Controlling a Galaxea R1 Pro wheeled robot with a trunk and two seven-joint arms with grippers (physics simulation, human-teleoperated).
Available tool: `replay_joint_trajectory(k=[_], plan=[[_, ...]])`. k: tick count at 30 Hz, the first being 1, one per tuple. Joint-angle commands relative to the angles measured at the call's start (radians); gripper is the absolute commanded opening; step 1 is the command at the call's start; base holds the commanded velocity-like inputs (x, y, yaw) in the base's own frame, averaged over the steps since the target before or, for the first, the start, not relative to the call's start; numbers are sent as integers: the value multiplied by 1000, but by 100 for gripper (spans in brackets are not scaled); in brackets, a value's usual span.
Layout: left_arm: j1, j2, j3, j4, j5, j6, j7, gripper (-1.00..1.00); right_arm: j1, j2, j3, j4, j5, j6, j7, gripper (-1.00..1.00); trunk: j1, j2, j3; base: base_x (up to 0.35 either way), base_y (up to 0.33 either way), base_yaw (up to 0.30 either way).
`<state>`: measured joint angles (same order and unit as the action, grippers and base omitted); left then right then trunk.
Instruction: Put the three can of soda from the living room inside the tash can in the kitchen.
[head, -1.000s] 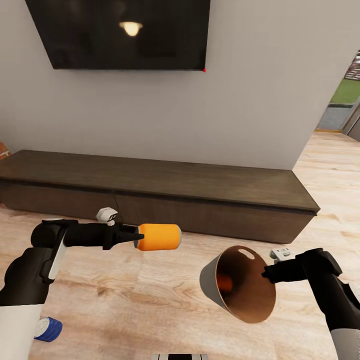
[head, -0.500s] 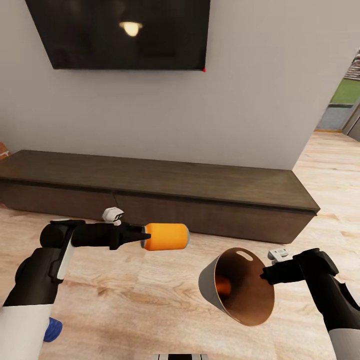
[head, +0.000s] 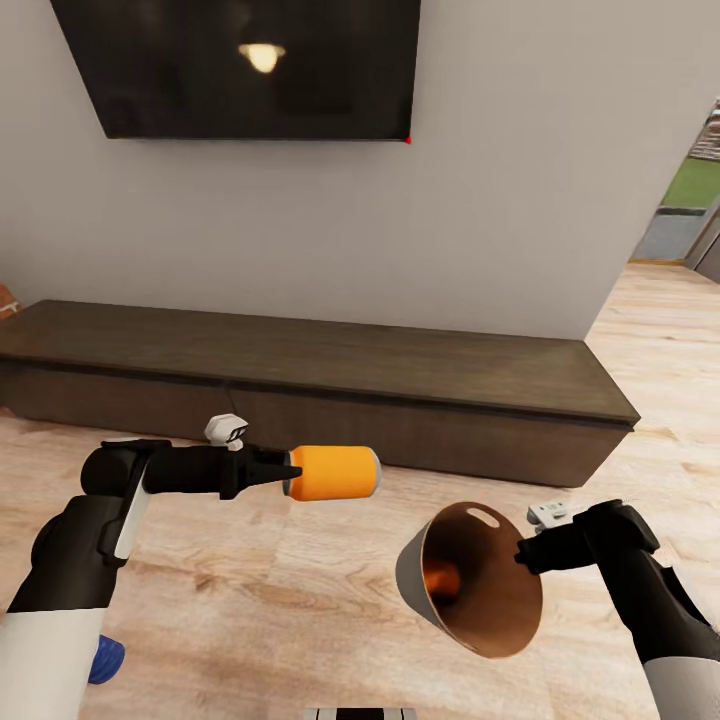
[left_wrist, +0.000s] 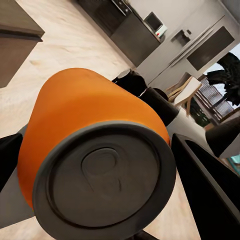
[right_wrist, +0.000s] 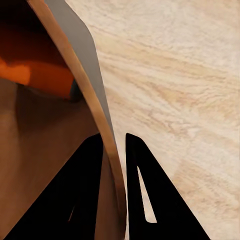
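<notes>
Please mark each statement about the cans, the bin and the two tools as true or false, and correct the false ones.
1. The left tool holds an orange soda can lying sideways in the air. True.
2. The trash can stands upright on the floor. False: the right tool grips its rim and holds it tilted, with the opening facing the robot.
3. Something orange already lies inside the trash can. True: the right wrist view shows it.
4. The held can is resting on the low dark cabinet. False: it is held in front of the cabinet, above the wood floor.
</notes>
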<state>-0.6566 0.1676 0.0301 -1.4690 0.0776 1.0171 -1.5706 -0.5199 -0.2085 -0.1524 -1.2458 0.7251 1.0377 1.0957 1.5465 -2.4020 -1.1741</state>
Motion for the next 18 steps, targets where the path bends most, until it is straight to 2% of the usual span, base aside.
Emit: replay_joint_trajectory(k=[1,5,7,11,14,18], plan=[[0,-1,-1,0,1,0,0,-100,-1,10,4,4,-16,10,-13,-100,0,0,0,0,0,0],[0,-20,-20,2,-3,0,0,-100,-1,45,15,12,-16,10,-69,-100,0,0,0,0,0,0],[0,-25,-30,2,-5,0,0,-100,-2,50,21,13,-16,10,-77,-100,0,0,0,0,0,0],[0,-52,-92,3,-11,0,1,-100,-2,60,39,15,-16,10,-90,-100,0,0,0,0,0,0],[0,-90,-142,8,-12,-1,76,-100,-10,78,51,15,-15,10,-93,-100,0,0,0,0,0,0],[0,-99,-157,9,-13,-1,90,-100,-15,84,69,14,-15,10,-94,-100,0,0,0,0,0,0]])
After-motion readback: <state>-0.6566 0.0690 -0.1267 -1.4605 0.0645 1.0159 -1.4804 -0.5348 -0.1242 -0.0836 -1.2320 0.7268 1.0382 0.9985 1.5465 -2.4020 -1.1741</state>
